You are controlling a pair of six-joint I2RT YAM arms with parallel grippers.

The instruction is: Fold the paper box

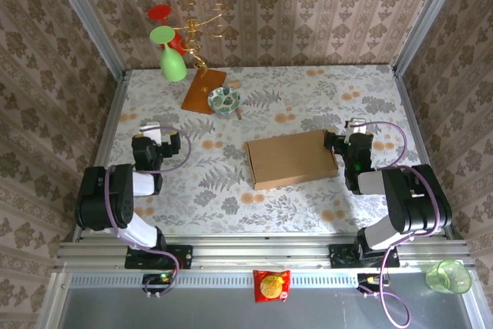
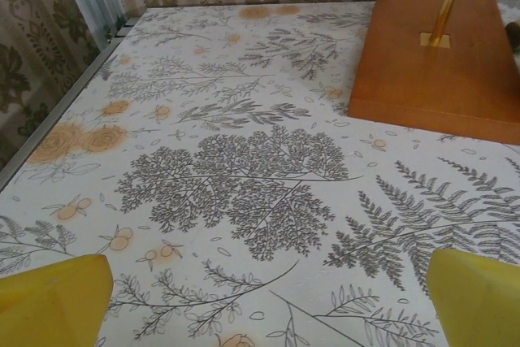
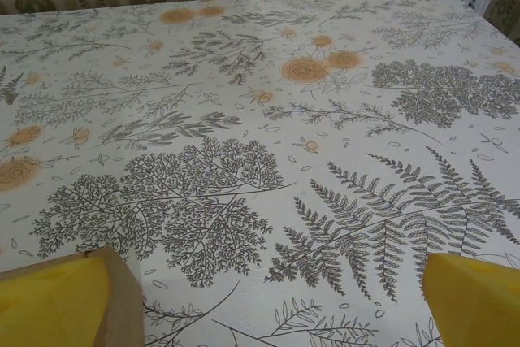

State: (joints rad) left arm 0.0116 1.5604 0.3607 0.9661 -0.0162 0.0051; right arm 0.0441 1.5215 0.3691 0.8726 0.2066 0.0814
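The paper box [image 1: 291, 159] lies flat as a shallow brown cardboard rectangle in the middle of the table, slightly right of centre. My right gripper [image 1: 356, 127] rests low just past the box's right end, pointing away from me. In the right wrist view its yellow fingers [image 3: 49, 302] stand wide open over bare tablecloth, and a corner of the paper box [image 3: 123, 306] shows beside the left finger. My left gripper [image 1: 151, 130] sits at the left side of the table, well apart from the box. Its yellow fingers [image 2: 49, 298] are open with nothing between them.
A gold wire stand on an orange-brown base board [image 1: 202, 88] [image 2: 431, 54] holds a green glass [image 1: 172, 62] and a red glass [image 1: 160, 13] at the back left. A patterned bowl [image 1: 224, 99] sits beside it. A snack packet [image 1: 271, 285] and green cup [image 1: 449, 276] lie below the table's front rail.
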